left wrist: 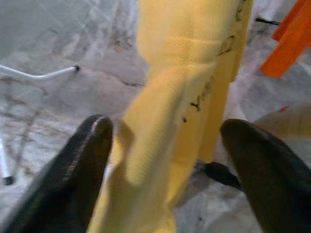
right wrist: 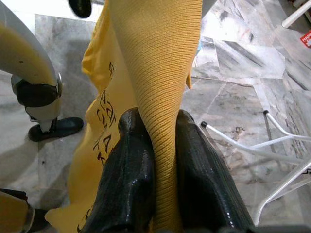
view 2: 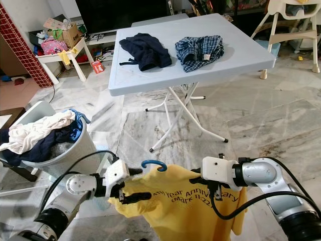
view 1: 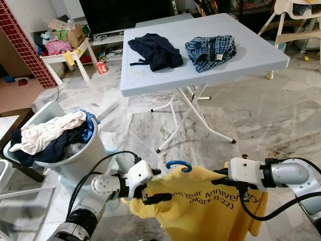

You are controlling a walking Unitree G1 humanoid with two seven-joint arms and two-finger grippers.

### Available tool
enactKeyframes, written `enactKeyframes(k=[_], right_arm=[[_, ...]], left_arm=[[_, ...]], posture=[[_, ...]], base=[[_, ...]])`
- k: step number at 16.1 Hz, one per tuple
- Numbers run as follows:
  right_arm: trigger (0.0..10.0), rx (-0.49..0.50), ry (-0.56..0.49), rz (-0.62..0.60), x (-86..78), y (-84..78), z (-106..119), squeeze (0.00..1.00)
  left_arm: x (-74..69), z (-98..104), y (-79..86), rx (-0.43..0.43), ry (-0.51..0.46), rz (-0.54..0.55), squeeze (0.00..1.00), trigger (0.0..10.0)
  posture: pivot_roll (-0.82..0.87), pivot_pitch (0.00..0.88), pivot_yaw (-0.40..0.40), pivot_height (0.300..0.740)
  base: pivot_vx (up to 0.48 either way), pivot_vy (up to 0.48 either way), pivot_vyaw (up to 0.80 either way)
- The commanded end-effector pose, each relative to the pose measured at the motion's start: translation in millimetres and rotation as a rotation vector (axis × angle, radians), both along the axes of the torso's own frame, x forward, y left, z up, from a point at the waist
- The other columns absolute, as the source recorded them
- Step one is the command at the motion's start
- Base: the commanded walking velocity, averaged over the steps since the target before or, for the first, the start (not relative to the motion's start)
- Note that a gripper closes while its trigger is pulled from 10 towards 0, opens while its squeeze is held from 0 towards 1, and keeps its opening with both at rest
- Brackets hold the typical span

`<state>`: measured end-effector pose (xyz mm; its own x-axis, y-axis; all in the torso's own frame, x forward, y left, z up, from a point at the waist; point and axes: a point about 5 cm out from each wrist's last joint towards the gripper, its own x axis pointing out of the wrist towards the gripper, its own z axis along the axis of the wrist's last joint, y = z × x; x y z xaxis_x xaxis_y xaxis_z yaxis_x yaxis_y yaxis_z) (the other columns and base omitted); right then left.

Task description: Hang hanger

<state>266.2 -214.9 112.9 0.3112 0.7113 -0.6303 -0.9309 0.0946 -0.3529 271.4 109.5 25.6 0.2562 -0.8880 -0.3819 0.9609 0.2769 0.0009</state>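
Yellow shirt [view 1: 200,206] held up low in front of the body, between both arms, over marble floor [view 1: 281,125]. Blue hook [view 1: 179,164] of the hanger poking out at the collar, so hanger sits inside the shirt; body of the hanger hidden by cloth.

Right gripper [right wrist: 163,145] at the shirt's right shoulder: fingers pressed together on a ribbed fold of yellow cloth, pinching it firmly. Left gripper [left wrist: 170,145] at the left shoulder: fingers spread, a fold of shirt passing between them without being squeezed. Looks like a loose bracket, not a grip; in the left eye view it lies against the cloth near the collar.

Progress, as judged: shirt on hanger appears done, carried off the work surface. Hanging itself not yet done; hook free, caught on nothing. No rail or rack visible ahead.

Surroundings: folding table [view 1: 150,75] straight ahead, well apart, with dark garment [view 1: 155,50] and plaid shirt [view 1: 211,50] lying on it. Basket [view 1: 75,155] of mixed clothes to the left, near the left arm. Orange cloth [left wrist: 291,43] at the edge of the left wrist view, nature unclear.

Left to do: find the rail, lift hook over it, release. Risk: shirt slipping off on the left side, held only by the right pinch.
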Motion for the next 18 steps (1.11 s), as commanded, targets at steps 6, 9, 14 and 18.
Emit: enactKeyframes(k=[6, 9, 14, 18], right_arm=[[10.0, 0.037, -0.045, 0.029, 3.4, 4.0, 15.4, 0.0], [10.0, 0.041, -0.034, 0.034, 3.0, 3.9, 16.8, 0.0], [10.0, 0.046, -0.016, 0.051, 2.0, 5.1, 16.3, 0.0], [10.0, 0.041, -0.003, 0.059, 1.7, 4.9, 15.4, 0.0]], left_arm=[[-0.2, -1.4, -0.2, 0.003, 0.049, -0.042, 0.0, 0.0], [3.9, 1.6, 10.7, 0.004, 0.061, -0.028, 0.0, 0.0], [5.7, 4.1, 19.4, 0.0, 0.089, -0.033, 0.0, 0.0], [6.6, 5.5, 22.6, 0.0, 0.1, -0.038, 0.0, 0.0]], posture=[[-0.23, 0.026, 0.181, 0.74], [-0.23, 0.024, 0.177, 0.74], [-0.22, 0.021, 0.171, 0.74], [-0.22, 0.019, 0.168, 0.74]], base=[[0.0, 0.0, 0.0], [0.0, 0.0, 0.0], [0.0, 0.0, 0.0], [0.0, 0.0, 0.0]])
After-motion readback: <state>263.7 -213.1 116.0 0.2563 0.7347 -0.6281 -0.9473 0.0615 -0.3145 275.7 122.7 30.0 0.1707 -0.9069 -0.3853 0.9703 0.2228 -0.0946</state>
